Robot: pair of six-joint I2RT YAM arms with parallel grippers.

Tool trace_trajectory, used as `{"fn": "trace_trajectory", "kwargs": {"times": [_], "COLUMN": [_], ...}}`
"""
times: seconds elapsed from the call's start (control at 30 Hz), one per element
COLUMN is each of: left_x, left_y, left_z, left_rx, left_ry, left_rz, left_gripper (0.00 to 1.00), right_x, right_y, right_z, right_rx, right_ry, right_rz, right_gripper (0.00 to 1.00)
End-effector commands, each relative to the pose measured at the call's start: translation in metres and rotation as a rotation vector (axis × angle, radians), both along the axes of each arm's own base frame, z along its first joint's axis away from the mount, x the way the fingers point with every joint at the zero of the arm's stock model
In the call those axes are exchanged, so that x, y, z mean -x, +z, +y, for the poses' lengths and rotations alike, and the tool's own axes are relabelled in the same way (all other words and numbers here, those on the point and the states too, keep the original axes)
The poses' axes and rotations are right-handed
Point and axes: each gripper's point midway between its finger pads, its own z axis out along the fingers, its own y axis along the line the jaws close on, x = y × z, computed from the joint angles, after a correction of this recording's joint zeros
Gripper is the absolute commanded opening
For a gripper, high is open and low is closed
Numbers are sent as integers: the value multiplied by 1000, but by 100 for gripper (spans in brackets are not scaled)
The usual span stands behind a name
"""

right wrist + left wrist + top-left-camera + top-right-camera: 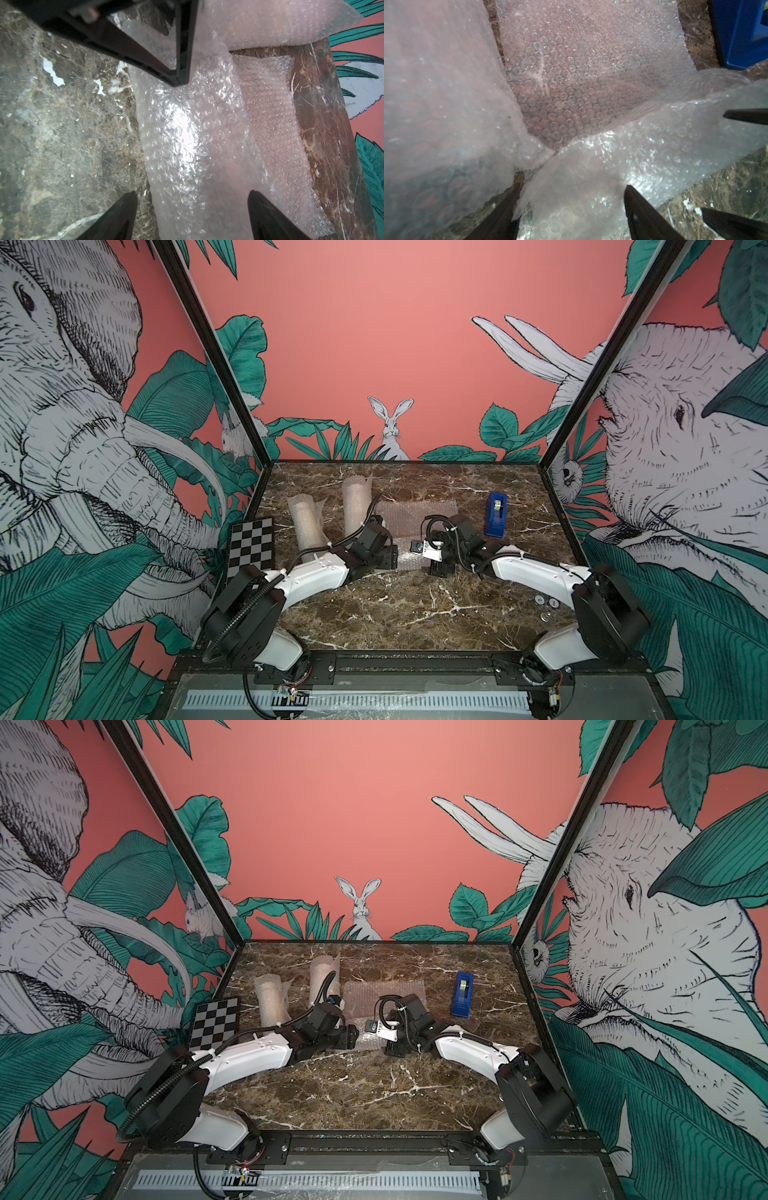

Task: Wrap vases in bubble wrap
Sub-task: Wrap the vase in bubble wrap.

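Bubble wrap point(187, 145) apparently between right gripper point(190, 197)

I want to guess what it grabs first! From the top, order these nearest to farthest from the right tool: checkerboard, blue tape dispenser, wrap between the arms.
From the right tool:
1. Wrap: right beside it, between the arms.
2. Tape dispenser: behind it, to the right.
3. Checkerboard: far left edge.

Short wrapped bundle point(272, 1000), taller wrapped bundle point(321, 978), flat bubble wrap sheet point(384, 992), then blue tape dispenser point(462, 997), left to right.
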Motion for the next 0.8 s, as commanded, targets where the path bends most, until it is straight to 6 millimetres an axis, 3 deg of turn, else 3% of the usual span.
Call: {"fn": "trace_trajectory", "kwargs": {"times": [0.0,0.2,0.4,0.77], "left_x": [-1,0,0,-5], "left_y": [-2,-5,-1,4], "left_z": [4,6,9,13], "left_rx": [-27,-31,-33,-35], "left_ry": [19,24,31,44], "left_rz": [6,9,-6,-24], "left_gripper": [77,77,78,78], "right_x": [-1,0,-1,-11], "right_y": [-5,-16,-43,-56], "right_z": [-2,-7,-14,-14], "right_rx": [42,113,207,280], "right_ry": [47,91,100,124], "right_rz": [13,63,130,160], "right_gripper": [86,87,87,86]}}
